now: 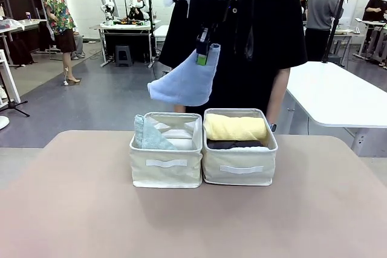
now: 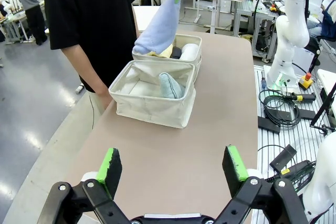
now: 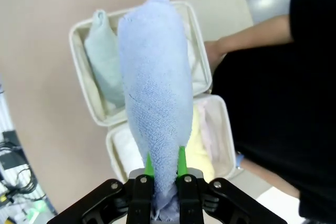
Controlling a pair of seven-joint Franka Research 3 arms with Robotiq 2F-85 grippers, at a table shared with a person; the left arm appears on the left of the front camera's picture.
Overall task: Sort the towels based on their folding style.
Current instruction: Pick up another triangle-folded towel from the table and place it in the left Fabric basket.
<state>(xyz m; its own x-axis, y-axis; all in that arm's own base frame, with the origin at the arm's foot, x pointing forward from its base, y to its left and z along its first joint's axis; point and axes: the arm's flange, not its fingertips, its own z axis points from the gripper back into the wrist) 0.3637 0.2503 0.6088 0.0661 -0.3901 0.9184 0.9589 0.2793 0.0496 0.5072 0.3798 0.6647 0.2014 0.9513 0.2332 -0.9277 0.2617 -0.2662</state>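
Blue towel (image 1: pixel 186 81), narrow tip up

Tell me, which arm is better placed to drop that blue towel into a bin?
The right arm. Its jaws are shut on the light blue towel, which hangs above the bins. The left arm's jaws stand open and empty, back from both bins.

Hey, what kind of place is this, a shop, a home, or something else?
Most likely a robotics lab or workshop: a big open hall with a bare grey floor, several white work tables, and loose cables lying off to the side.
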